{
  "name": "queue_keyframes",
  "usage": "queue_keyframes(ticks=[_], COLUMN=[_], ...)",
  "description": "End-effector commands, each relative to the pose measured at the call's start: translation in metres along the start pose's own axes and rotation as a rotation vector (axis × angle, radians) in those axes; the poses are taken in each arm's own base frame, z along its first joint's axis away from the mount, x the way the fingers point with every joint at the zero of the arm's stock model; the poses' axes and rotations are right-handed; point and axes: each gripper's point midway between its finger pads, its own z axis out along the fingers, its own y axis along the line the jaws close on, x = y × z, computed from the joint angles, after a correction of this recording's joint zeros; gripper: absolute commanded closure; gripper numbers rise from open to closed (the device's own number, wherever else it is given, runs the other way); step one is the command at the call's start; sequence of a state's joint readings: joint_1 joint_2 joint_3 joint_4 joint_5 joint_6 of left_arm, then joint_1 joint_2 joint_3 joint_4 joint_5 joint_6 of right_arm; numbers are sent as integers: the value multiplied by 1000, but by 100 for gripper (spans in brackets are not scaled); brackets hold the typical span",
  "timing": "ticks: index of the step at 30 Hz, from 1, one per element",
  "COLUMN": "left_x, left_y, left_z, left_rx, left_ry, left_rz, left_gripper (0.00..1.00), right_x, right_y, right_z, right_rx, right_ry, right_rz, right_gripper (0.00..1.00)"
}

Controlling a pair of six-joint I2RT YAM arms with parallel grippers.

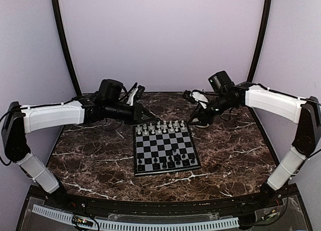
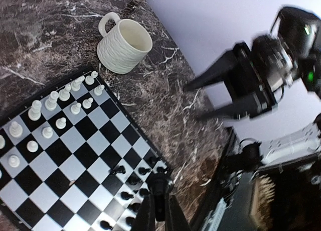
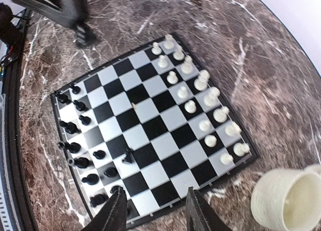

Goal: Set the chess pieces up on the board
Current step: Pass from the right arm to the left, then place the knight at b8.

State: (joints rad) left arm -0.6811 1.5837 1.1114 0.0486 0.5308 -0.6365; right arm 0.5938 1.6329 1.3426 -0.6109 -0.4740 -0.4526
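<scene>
The board (image 1: 165, 149) lies mid-desk (image 1: 100, 160), with white chess pieces (image 3: 190, 106) on its far rows and black ones on the near rows. The left pincer (image 2: 159, 183) is closed tight over the board's corner. The right pincer (image 3: 155, 195) gapes wide beside the mug (image 3: 288, 201).

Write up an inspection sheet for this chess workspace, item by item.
Surface: dark marble tabletop, white-veined.
Job's things: board centred; white pieces in two far rows; black pieces along the near side; one stray black piece stands further toward the middle.
Clutter: cream mug, upright, off the board's far right corner.
Grippers: left gripper shut, near the far left corner; right gripper open, nothing between its fingers.
Cables: black leads run along the arms; none on the board.
Surroundings: lilac walls, black frame poles.
</scene>
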Motion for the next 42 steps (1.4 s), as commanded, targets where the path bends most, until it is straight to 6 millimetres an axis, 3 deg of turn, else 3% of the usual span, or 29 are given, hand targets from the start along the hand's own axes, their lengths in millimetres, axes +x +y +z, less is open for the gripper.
queue_keyframes(ticks=[1,4,8,17,25,42], left_x=[48,82,116,163,169,169], left_y=[-2,-6,3,25,35,55], left_z=[-32,-38,-39,-21,-3,9], left_rx=[-169,-208,-295,-434,-480,-562], left_ry=[192,314,434,619,649,669], left_rz=[317,452,558,692,720,739], left_gripper=[100,100,100,100,100,99], right_x=[39,66,84,81,82,85], right_y=[-23,-34,-45,-47,-45,-44], right_z=[-18,-23,-30,-30,-27,-23], right_rx=[95,134,186,165,150,130], right_ry=[32,27,7,9,8,12], right_rz=[59,118,154,165,164,169], right_gripper=[58,58,56,55,55,55])
